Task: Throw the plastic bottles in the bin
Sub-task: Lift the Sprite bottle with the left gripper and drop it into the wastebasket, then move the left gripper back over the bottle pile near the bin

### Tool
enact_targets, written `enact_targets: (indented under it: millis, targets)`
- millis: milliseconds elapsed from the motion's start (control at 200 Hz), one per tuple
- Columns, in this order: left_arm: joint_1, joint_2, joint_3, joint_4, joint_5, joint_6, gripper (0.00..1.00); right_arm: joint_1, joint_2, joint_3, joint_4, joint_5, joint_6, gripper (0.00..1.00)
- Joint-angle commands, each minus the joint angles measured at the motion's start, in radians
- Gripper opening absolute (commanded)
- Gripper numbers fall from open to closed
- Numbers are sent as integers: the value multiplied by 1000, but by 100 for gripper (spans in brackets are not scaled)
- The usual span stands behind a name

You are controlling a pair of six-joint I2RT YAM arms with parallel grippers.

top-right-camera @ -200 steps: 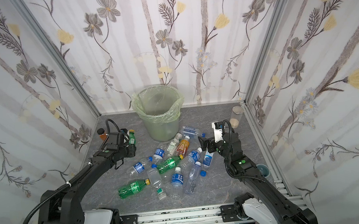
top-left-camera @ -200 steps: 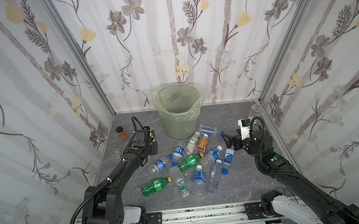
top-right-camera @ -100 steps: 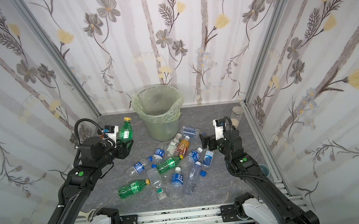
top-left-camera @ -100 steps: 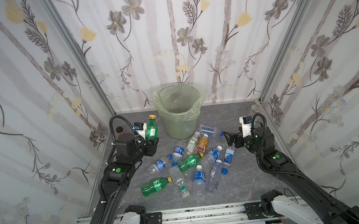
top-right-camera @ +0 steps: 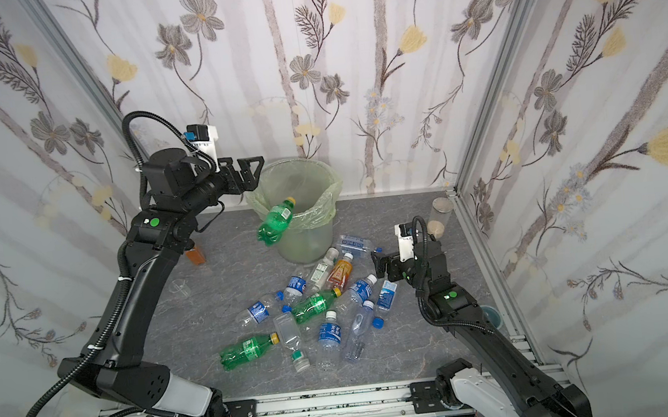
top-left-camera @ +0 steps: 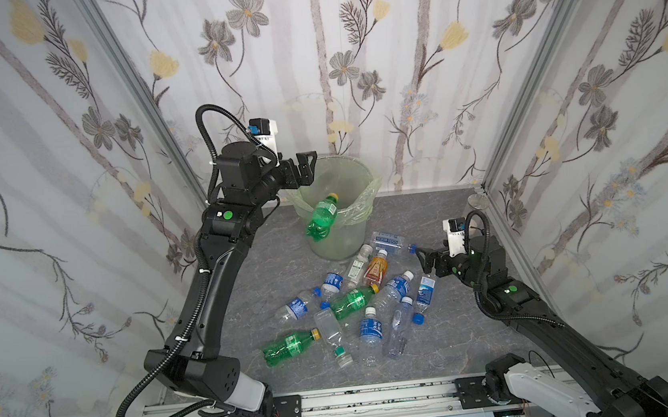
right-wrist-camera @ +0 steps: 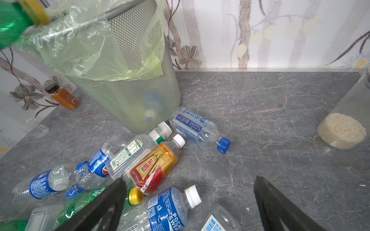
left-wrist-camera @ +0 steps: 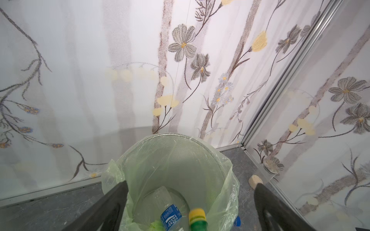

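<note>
My left gripper hangs spread over the bin, with a green bottle midair at its near rim. My right gripper is spread too. One blue-label bottle is inside, and about a dozen bottles remain.

High stereo pair, two wrist close-ups

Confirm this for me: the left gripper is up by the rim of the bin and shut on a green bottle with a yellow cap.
Wrong on the grip. The left gripper is up by the rim of the bin but open, holding nothing; the green bottle with a yellow cap is loose below it at the rim. Both top views show this.
</note>
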State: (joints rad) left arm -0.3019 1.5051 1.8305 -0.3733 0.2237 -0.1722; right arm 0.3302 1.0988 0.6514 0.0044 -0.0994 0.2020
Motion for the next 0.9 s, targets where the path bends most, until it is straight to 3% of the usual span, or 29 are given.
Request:
enact_targets:
  millis: [0,125,360,530,894]
  targets:
    - [18,-82,-102,4,-63,-27,100,0,5,10,10,-11,8,100]
    - [55,-232,-299,2,-81,-33,100,1,31,21,3,-20,4,100]
    - [104,-456,-614,-40,-12,-64,100,1,79,49,-8,-73,16,100]
    - [99,-483,-750,-41,65,-175,94,15,113,77,-54,-133,29,96]
    - [82,-463,-852,-36,22,-190,96,21,181,133,-56,-150,58,91]
